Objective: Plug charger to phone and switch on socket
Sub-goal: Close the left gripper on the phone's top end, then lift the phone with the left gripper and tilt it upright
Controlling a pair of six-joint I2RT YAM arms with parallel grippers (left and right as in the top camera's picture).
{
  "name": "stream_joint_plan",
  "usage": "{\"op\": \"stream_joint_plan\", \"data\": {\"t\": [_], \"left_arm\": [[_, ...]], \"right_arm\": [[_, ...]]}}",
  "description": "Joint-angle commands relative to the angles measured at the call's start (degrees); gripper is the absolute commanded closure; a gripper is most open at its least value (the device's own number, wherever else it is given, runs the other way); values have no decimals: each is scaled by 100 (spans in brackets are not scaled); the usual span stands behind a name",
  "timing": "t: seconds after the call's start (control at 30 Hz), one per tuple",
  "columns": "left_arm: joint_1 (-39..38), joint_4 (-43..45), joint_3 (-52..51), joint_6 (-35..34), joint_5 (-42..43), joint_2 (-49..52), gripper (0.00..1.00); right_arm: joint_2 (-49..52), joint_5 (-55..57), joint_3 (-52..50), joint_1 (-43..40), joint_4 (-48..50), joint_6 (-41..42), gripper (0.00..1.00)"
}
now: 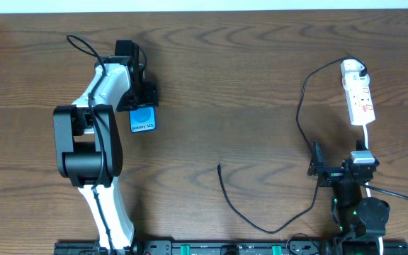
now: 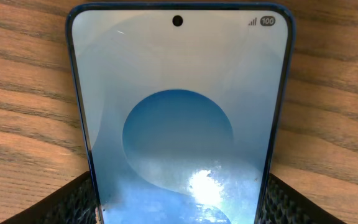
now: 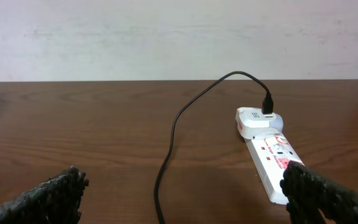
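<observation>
The phone (image 1: 143, 118) lies flat on the table at the left, blue screen up; it fills the left wrist view (image 2: 179, 112). My left gripper (image 1: 140, 99) (image 2: 179, 202) is shut on the phone, one finger against each long edge. The socket (image 1: 360, 99) (image 3: 272, 162) is a white power strip at the right. The charger's white adapter (image 1: 353, 69) (image 3: 253, 121) is plugged into its far end. The black charger cable (image 1: 299, 120) (image 3: 166, 155) loops across the table to a free plug tip (image 1: 219, 167). My right gripper (image 1: 338, 168) (image 3: 182, 186) is open and empty just short of the strip's near end, with the cable lying on the table to its left.
The strip's white cord (image 1: 367, 138) runs toward the right arm's base. Thicker black robot cables (image 1: 402, 198) lie at the front right. A pale wall (image 3: 179, 37) stands behind the table's far edge.
</observation>
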Motion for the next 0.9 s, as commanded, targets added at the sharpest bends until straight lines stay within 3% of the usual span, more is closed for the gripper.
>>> {"op": "stream_joint_plan", "data": {"t": [0.0, 0.87], "left_arm": [[17, -98, -229, -31, -76, 48, 93], [17, -208, -229, -31, -72, -1043, 93]], "right_arm": [[-33, 24, -9, 37, -24, 35, 1], [-33, 24, -9, 37, -24, 35, 1]]}}
